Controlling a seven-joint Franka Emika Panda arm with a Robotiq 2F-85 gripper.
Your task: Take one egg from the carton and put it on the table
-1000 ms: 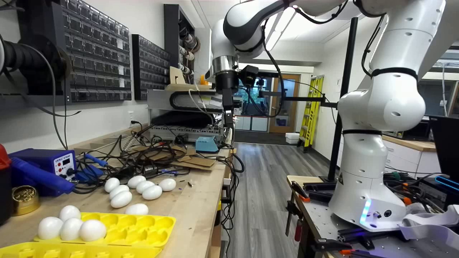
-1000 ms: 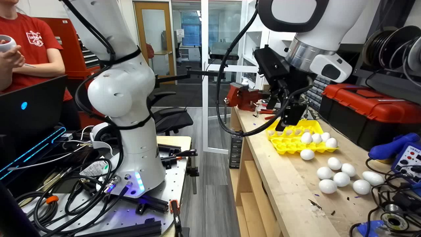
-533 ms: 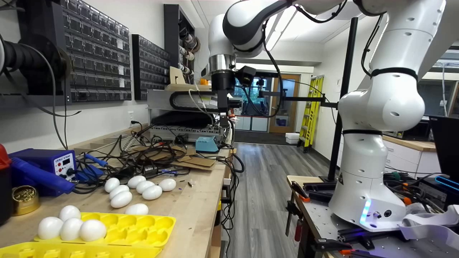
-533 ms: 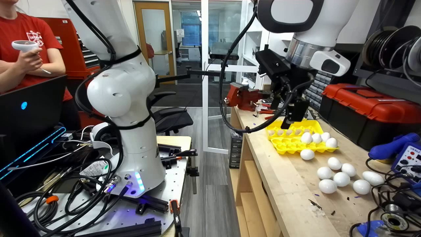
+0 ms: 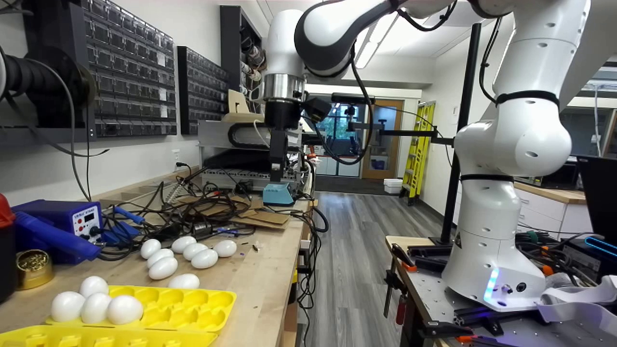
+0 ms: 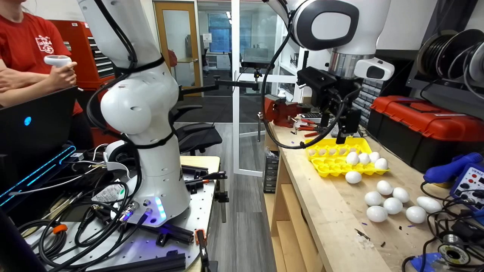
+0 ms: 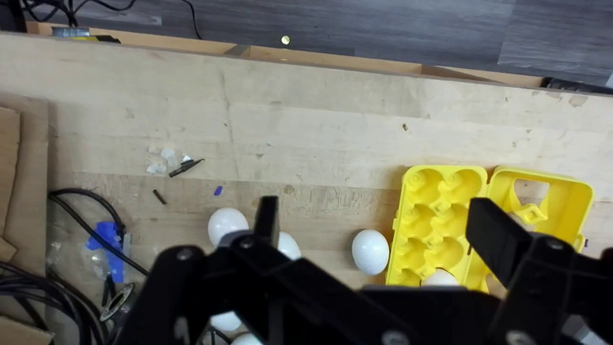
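Observation:
The yellow carton [image 5: 181, 308] lies open on the light-wood table [image 5: 255, 284]. Several white eggs [image 5: 124, 310] sit in its cups at the wall side, also in an exterior view [image 6: 352, 158]. In the wrist view, one egg [image 7: 440, 278] shows in the carton [image 7: 421, 220]; the gripper body hides the rest. A loose egg [image 7: 370, 252] lies on the table just beside the carton. My gripper [image 7: 375, 206] is open and empty, high above the table. One finger [image 7: 498, 239] overlaps the carton in that view; the other finger [image 7: 266, 215] overlaps loose eggs.
Several more loose eggs [image 6: 392, 206] lie on the table near tangled cables [image 5: 212, 207]. A blue soldering station [image 5: 87, 221] and a black and red toolbox [image 6: 427, 128] stand along the wall side. A red vise [image 6: 281, 111] stands at the table's end.
My gripper has moved sideways over the table toward the wall side and turned more upright. The eggs and the carton have not moved.

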